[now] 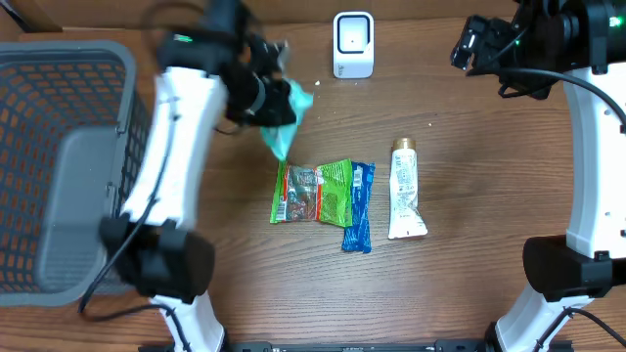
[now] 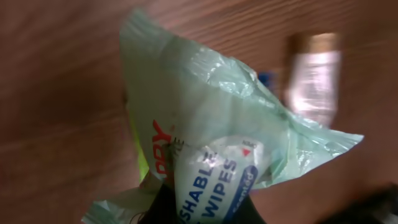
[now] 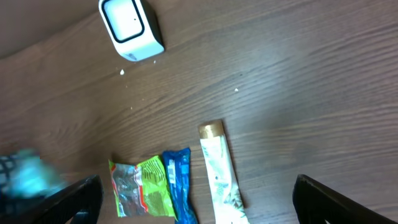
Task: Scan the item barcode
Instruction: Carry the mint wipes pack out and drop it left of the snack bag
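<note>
Left claw (image 1: 262, 98) is clamped tight on the pale green wipes pack (image 1: 286, 125), and the pack is up off the counter (image 1: 489, 244), far-left of the middle. The scanner (image 1: 353, 44) stands at the far edge, just to the right of the pack and a little farther back. That's the relation that matters: the pack has to go right and far to meet the scanner's face. The left arm is clearly the nearer one, and it has the goods. The pack's long axis runs on a slant, from its far-right corner by the claw toward the near left.

Right claw (image 1: 468, 47) hangs spread wide at the far right, holding nothing, well apart from the scanner. In its own view the scanner sits at the top left, with the snack bag (image 3: 142, 186), blue packet (image 3: 180, 180) and tube (image 3: 219, 171) lying side by side on the counter below. The basket (image 1: 39, 88) waits on the far left.

Now the trouble spots. No barcode shows on the pack in any view. The left wrist view gives only printed lettering on the front, part of it cut off at the bottom edge, and the background is smeared. The claw's grip point is buried under crumpled plastic. Which face points toward the scanner, I can't tell
</note>
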